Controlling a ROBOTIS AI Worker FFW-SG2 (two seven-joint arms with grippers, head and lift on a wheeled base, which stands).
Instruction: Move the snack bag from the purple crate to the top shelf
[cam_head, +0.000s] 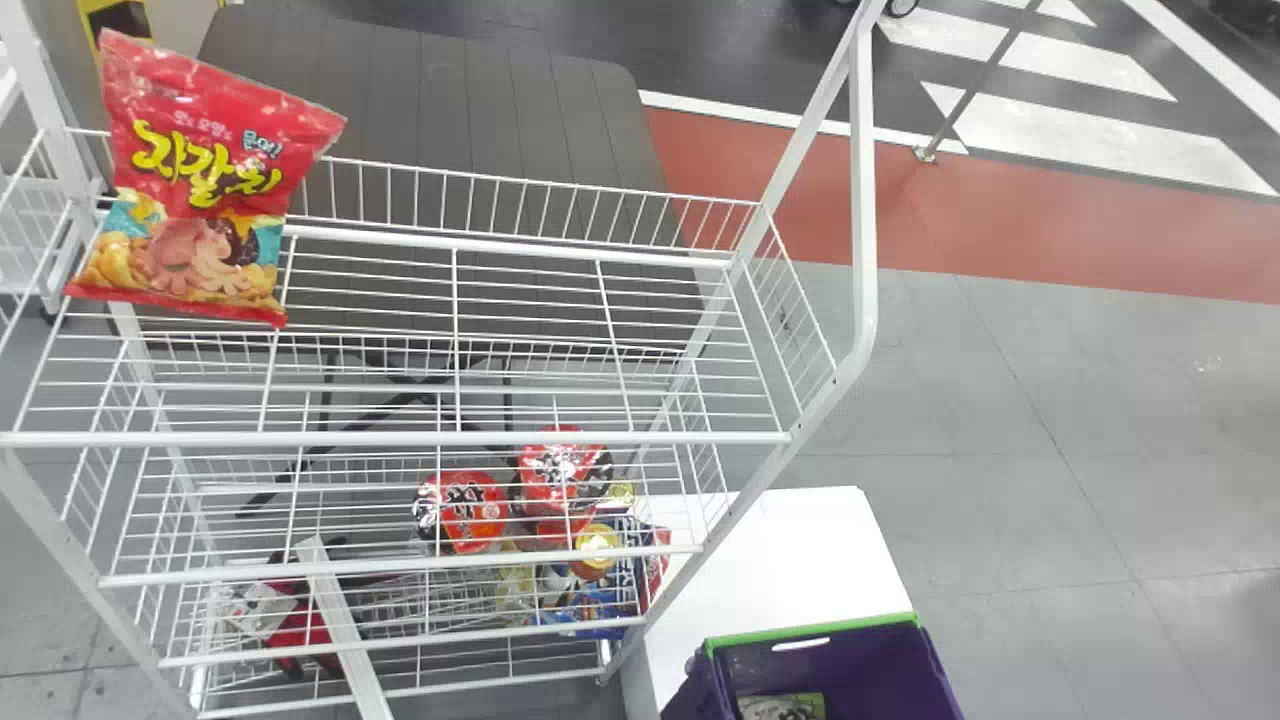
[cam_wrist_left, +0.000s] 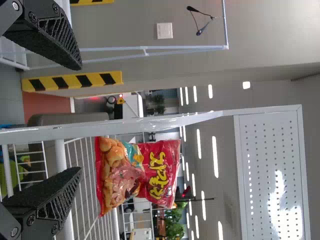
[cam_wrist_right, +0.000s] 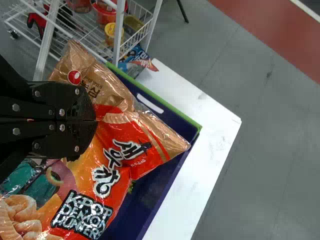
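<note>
In the right wrist view, my right gripper (cam_wrist_right: 95, 121) is closed on an orange-and-red snack bag (cam_wrist_right: 137, 145) with a tan end, which hangs over the purple crate (cam_wrist_right: 155, 97). The head view has that crate (cam_head: 815, 631) at the bottom right. The white wire rack's top shelf (cam_head: 400, 438) holds a red snack bag (cam_head: 190, 190) standing at its far left. In the left wrist view my left gripper (cam_wrist_left: 80, 118) is open, its fingers apart and empty, facing the shelf with the red bag (cam_wrist_left: 135, 172) farther off.
Red noodle cups (cam_head: 465, 510) and other packs stand on the rack's lower levels. A white table (cam_head: 790, 550) is right of the rack, beside the crate, which holds a green-and-white pack (cam_head: 785, 707). Wire sides and slanted posts (cam_head: 862, 200) border the top shelf.
</note>
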